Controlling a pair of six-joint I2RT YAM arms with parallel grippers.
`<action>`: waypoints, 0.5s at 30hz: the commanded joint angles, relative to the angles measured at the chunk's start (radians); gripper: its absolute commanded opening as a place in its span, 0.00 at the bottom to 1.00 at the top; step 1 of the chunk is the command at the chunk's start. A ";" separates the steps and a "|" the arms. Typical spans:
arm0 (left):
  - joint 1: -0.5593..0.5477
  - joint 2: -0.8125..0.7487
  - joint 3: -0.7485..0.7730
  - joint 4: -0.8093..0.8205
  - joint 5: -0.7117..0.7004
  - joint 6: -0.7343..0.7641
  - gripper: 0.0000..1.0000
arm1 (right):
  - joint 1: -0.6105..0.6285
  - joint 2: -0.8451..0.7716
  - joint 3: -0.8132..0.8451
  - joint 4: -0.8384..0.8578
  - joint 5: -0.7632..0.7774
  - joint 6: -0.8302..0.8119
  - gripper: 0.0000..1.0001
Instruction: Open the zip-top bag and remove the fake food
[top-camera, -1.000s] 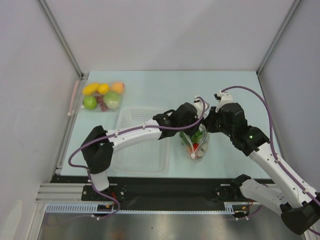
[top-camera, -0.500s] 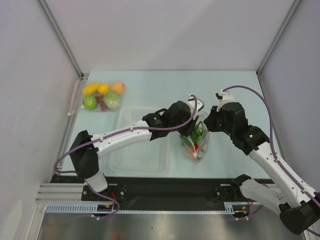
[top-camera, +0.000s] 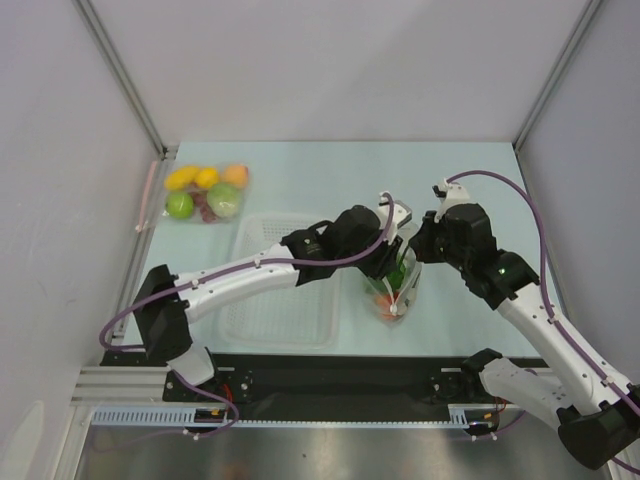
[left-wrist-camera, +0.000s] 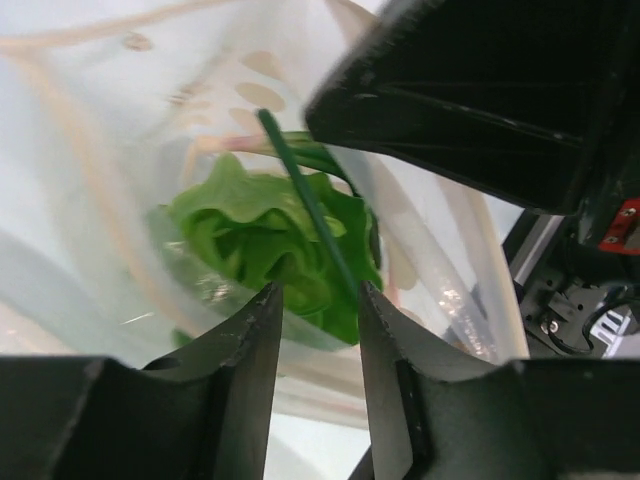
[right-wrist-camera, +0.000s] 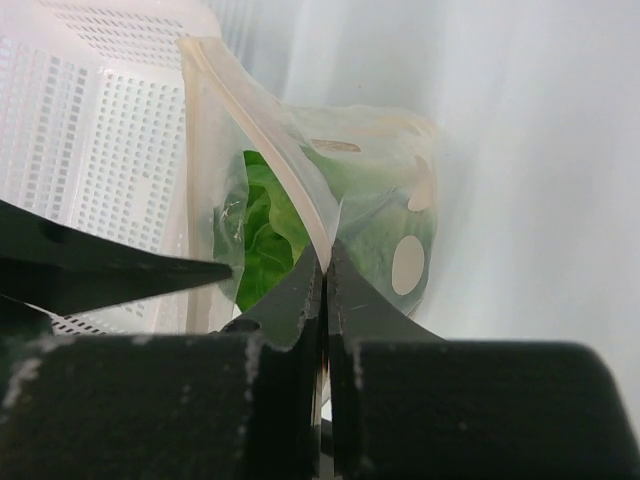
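The zip-top bag (top-camera: 398, 292) stands upright right of the white basket, mouth open. It holds fake food: a green lettuce head (left-wrist-camera: 265, 240), a thin dark-green stalk (left-wrist-camera: 308, 200) and something red (top-camera: 383, 300) low down. My right gripper (top-camera: 416, 247) is shut on the bag's right rim (right-wrist-camera: 310, 215), pinched at the fingertips (right-wrist-camera: 327, 262). My left gripper (top-camera: 392, 258) is open at the bag's mouth. Its fingers (left-wrist-camera: 320, 300) point down at the lettuce with a gap between them and nothing held. The lettuce also shows in the right wrist view (right-wrist-camera: 262, 240).
A white perforated basket (top-camera: 262, 300) lies left of the bag, under the left arm. A clear pouch of round fruits (top-camera: 205, 192) with a pink strip (top-camera: 148, 196) lies at the back left. Walls and frame posts close in the table.
My left gripper has moved up a little at the bag's mouth. The right gripper stays on the rim, and the bag has opened wider.
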 joint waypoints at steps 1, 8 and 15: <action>-0.040 0.047 0.050 0.033 0.036 -0.029 0.42 | -0.003 -0.011 0.000 0.027 -0.005 0.000 0.00; -0.063 0.095 0.053 0.064 0.044 -0.049 0.47 | -0.003 -0.024 -0.005 0.025 -0.009 0.004 0.00; -0.067 0.145 0.062 0.067 -0.002 -0.041 0.54 | -0.003 -0.028 -0.014 0.028 -0.016 0.005 0.00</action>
